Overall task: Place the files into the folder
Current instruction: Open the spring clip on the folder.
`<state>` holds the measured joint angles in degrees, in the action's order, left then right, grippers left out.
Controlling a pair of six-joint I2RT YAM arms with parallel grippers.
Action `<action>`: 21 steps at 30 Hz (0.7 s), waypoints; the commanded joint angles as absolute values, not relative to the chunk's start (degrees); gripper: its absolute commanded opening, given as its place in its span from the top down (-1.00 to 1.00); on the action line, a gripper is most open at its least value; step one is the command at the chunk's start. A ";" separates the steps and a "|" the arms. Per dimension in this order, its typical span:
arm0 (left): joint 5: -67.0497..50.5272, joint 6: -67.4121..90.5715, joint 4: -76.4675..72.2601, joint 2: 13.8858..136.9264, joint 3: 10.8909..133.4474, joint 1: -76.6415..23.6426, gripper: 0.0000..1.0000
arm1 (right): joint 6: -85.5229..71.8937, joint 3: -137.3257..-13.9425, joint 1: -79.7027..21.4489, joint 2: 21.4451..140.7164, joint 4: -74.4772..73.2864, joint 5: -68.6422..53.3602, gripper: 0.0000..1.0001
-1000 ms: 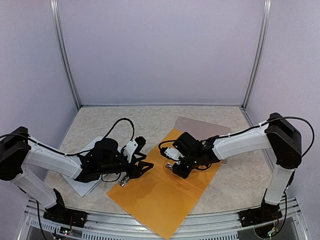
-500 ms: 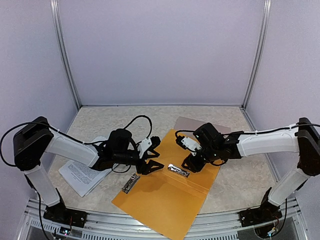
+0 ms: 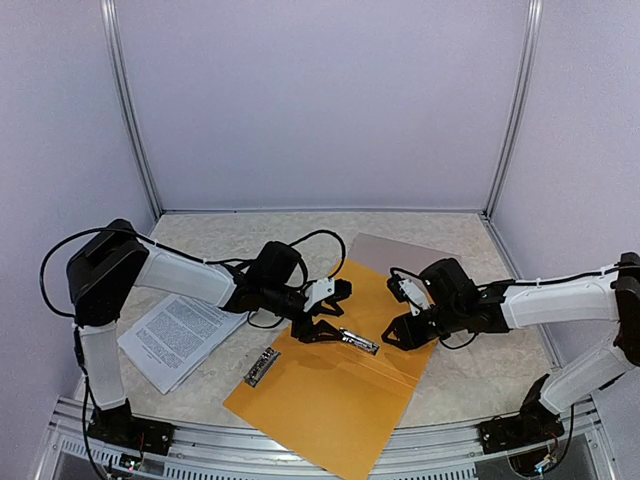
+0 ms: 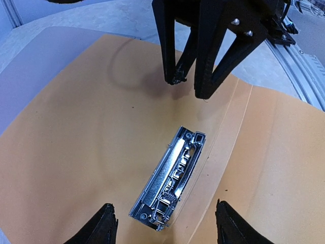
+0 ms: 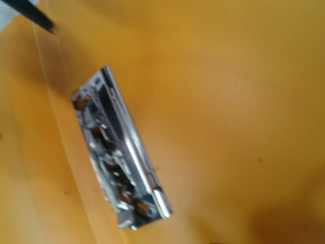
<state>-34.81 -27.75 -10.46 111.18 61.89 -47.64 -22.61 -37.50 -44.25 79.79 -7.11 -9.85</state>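
Left fingers above folder, marbled table

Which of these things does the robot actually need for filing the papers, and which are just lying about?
Needed: the printed files; the open orange folder; the metal clip on it.
Lying about: the taupe cover behind the folder; a loose metal strip by the folder's left edge, purpose unclear.

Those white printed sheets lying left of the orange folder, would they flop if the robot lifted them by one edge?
Probably floppy: the printed sheets look thin and lie flat on the table. Likely light, being a small stack. Pushed, they may fan apart, since lower sheets' edges peek out beneath the top one.
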 commanded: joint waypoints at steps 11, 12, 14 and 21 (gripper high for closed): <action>-39.90 -40.15 7.74 122.33 76.06 -47.02 -0.25 | -31.26 -33.12 -43.68 80.33 3.22 -14.44 0.32; -39.96 -40.42 8.24 122.84 76.56 -47.02 -0.25 | -31.43 -32.94 -43.68 80.45 3.53 -14.53 0.32; -39.59 -40.46 9.06 123.49 77.44 -47.17 -0.25 | -31.82 -32.59 -43.68 80.76 4.15 -14.78 0.32; -37.40 -40.49 9.56 125.26 78.03 -47.72 -0.16 | -33.22 -31.52 -43.68 81.45 6.46 -16.04 0.35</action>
